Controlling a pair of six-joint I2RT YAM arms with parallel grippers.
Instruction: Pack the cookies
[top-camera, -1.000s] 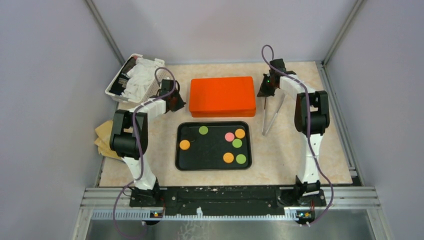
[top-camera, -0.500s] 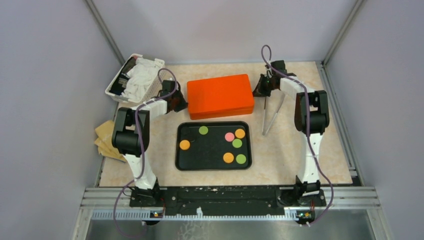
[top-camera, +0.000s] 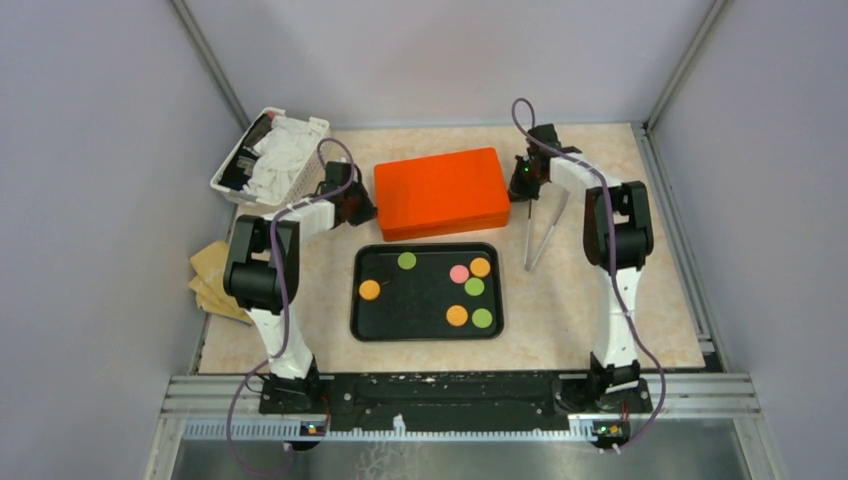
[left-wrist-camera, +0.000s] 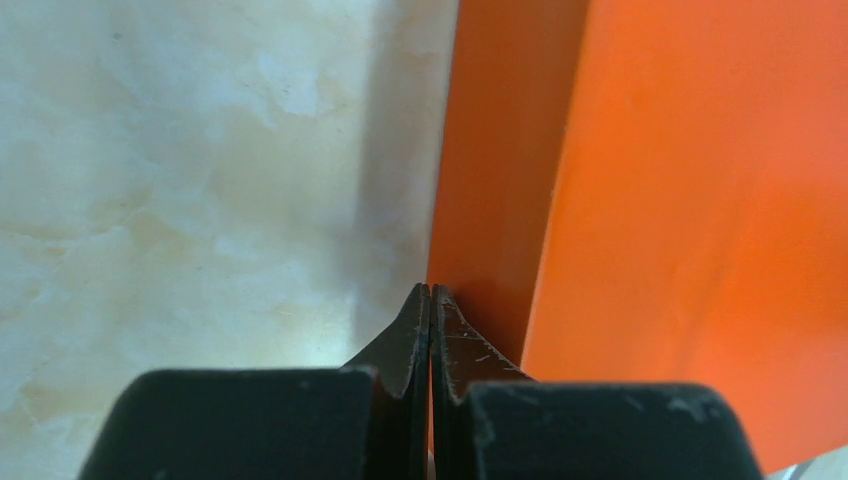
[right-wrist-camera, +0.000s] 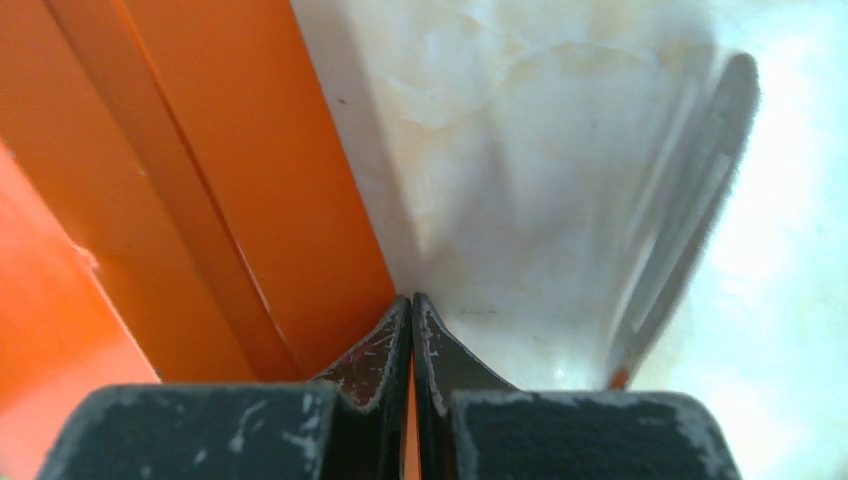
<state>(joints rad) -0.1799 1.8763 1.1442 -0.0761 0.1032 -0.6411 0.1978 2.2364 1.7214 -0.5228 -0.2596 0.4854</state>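
Note:
Several cookies lie on the black tray: orange, green, pink and others on its right side; a black one is hard to tell against the tray. The closed orange box sits behind the tray. My left gripper is shut, its tips against the box's left side wall. My right gripper is shut, its tips at the foot of the box's right side wall. Neither holds a cookie.
Metal tongs lie on the table right of the box, close to my right gripper, and show in the right wrist view. A white basket of white liners stands at the back left. Brown paper pieces lie at the left edge.
My right gripper has moved left to the box's right side. The orange box has shifted a little left and turned slightly. My left gripper stays at the box's left side.

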